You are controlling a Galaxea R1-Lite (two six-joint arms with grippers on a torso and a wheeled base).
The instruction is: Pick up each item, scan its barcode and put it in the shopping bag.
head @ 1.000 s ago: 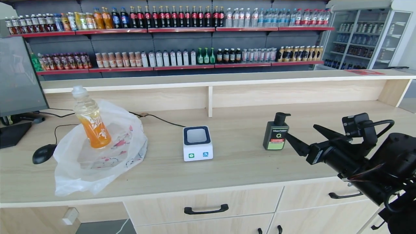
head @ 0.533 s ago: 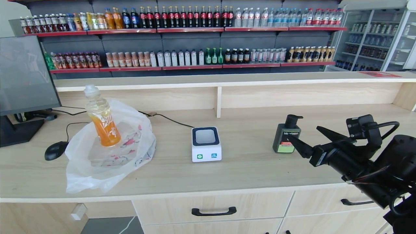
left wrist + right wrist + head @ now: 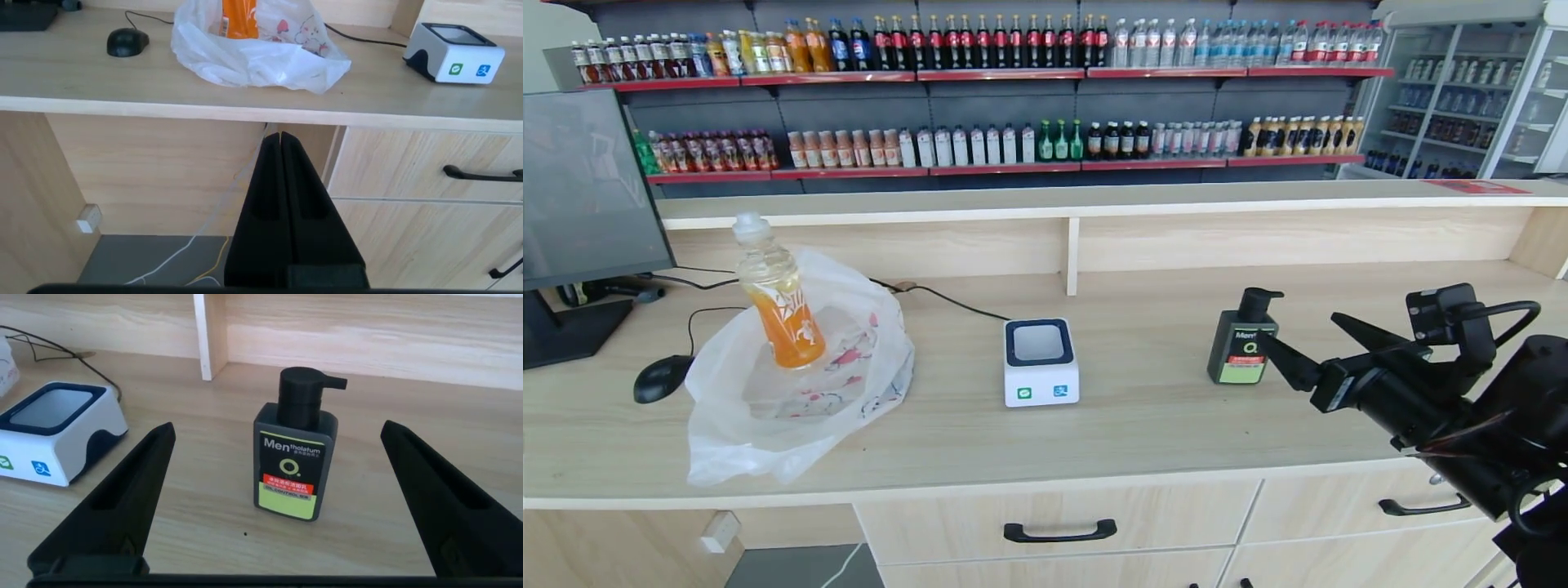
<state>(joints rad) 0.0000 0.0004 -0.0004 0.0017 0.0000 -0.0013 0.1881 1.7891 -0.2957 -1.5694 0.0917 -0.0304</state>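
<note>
Desk (image 3: 1143, 416), light wood, with black-handled drawers (image 3: 1059, 531) beneath. The pump bottle (image 3: 1241, 347), dark body with a black pump head and a green lower label, stands upright on the right part of the desk, well apart from the scanner (image 3: 1041, 362). The scanner is a white box with a dark-framed top window, near the desk's middle. The right gripper (image 3: 1298, 328) is held low over the right end of the desk, pointed at the pump bottle. Its jaws are spread wide. In the right wrist view the bottle sits centred between them and just ahead of the tips, with a clear gap on each side and no contact. The left gripper (image 3: 279, 143) is held in front of the front edge of the desk, slightly above the level of the desk top, its jaws pressed together with nothing between them. The shopping bag (image 3: 792, 392), white plastic with a pink print, lies open on the left part of the desk. An orange drink bottle (image 3: 774, 294) stands in it, slightly tilted, cap up. A black mouse (image 3: 662, 378) lies just beside the bag on its left, and a monitor (image 3: 580, 188) stands at the left end. Behind the desk, red-edged shelves (image 3: 980, 75) carry rows of bottled drinks.
</note>
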